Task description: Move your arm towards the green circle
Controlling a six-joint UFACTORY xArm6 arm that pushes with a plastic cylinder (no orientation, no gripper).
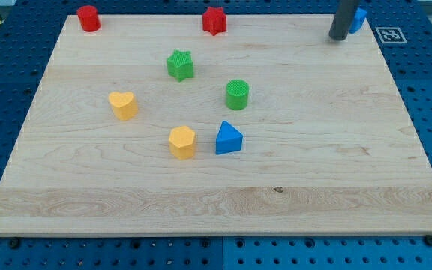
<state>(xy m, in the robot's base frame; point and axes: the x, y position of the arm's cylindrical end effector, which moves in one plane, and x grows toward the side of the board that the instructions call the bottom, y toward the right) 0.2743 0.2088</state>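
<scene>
The green circle [237, 94] stands near the middle of the wooden board [336, 165]. My tip [338, 36] is at the view's top right, far up and to the right of the green circle. It stands right next to a blue block [358, 19] that the rod partly hides. A green star [179, 65] lies up and to the left of the green circle. A blue triangle [228, 139] lies just below the circle.
A yellow heart [123, 105] is at the left. A yellow hexagon [182, 142] sits beside the blue triangle. A red cylinder [88, 18] and a red star [214, 21] stand along the top edge. A marker tag [391, 34] lies off the board's top right corner.
</scene>
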